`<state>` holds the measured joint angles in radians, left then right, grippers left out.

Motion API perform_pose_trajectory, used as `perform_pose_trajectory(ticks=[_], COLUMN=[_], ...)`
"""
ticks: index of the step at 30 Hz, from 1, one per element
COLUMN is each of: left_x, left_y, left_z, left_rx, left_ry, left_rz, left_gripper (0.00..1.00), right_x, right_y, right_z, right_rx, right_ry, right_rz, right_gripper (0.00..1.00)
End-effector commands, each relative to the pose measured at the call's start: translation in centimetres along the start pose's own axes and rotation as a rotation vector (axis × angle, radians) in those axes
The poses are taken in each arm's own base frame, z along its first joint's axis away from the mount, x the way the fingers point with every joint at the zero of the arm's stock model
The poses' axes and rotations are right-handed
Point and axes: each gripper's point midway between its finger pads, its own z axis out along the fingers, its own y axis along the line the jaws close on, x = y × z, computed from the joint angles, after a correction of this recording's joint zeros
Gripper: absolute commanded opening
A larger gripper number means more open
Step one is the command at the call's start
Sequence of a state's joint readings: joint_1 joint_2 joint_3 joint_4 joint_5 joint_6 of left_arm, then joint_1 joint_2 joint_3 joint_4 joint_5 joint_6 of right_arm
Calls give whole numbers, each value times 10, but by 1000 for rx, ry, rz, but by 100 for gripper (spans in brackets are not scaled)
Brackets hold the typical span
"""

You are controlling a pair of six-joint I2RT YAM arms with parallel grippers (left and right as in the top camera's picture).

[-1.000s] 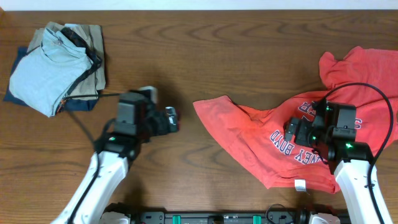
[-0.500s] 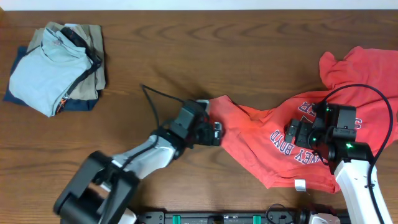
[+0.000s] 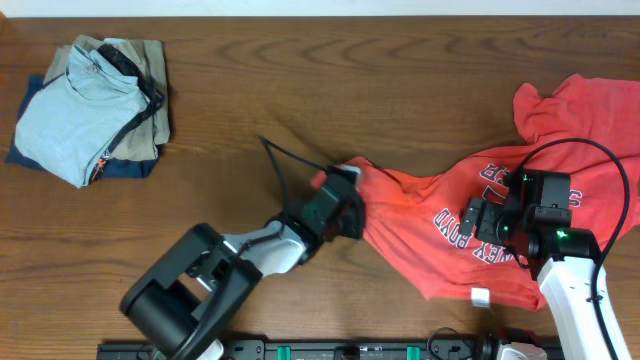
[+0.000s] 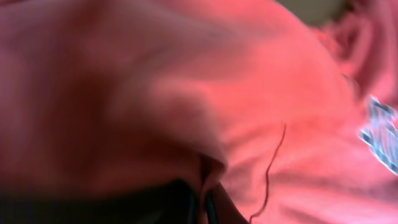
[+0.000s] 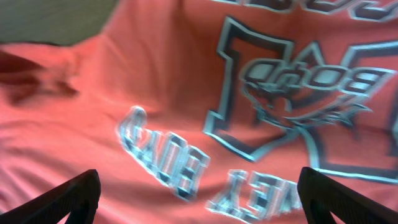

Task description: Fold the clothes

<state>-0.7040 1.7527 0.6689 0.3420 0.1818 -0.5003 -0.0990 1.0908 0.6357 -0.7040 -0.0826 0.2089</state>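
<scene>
The coral-red T-shirt [image 3: 420,215] lies crumpled on the right half of the table, with its navy lettering facing up. My left gripper [image 3: 345,200] is at the shirt's left edge and is shut on a fold of the red cloth. Up close, the left wrist view shows the T-shirt [image 4: 249,93] filling the frame, the cloth pinched between the dark jaws of the left gripper [image 4: 202,208]. My right gripper [image 3: 480,222] hovers open over the chest print. Its fingertips [image 5: 74,199] stand wide apart above the lettering on the T-shirt [image 5: 155,81], with nothing between them.
A folded pile sits at the table's far left, a light blue shirt [image 3: 70,115] on top of a tan garment [image 3: 145,60]. A white tag [image 3: 481,296] shows at the T-shirt's near hem. The left arm's black cable [image 3: 285,160] arcs over the wooden table [image 3: 350,80].
The left arm swung right from the table's left-middle to the T-shirt's left edge, and its jaws closed on the cloth. The right arm has barely moved and stays open.
</scene>
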Motion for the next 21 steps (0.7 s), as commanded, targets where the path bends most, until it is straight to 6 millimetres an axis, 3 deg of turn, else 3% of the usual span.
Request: perform_pose_trajectory(ticks=[1,6,8,9,10,11,12,14,21], left_x=[-67,-180,-208,-215,-218,-218,-213,-191,-69], left_y=[45,114,136,143,146,148,147,142,115], left_z=[-32,-108,-133,-140,-145,-148,-147,-139,-115], left_rx=[-134,-237,-252,-246,-228,-202,-175,-119,-117], left_ry=[-187,-460,-502,-500,-488,-465,-432,-328,146], left_rz=[8,-153,-200,-218,-231,-244,-255,-288,-459], left_gripper=[6,6,6,21,52,84,98,98,98], right_x=[-7,-8,-9,-9,-9,-9,-9,-9,-9], right_y=[-17,-17,-16,-16,-16,-16,-16,-16,-17], right_z=[-5,-5,-5,-5,-5,-5,-5,-5,-5], right_rx=[89,87,86,86,86,86,86,86,86], right_ry=[-29,-35,-38,-38,-38,-38,-38,-38,-38], right_rz=[17,36,36,36,36,36,35,35,35], right_gripper=[99,99,99,99,99,99,99,99,99])
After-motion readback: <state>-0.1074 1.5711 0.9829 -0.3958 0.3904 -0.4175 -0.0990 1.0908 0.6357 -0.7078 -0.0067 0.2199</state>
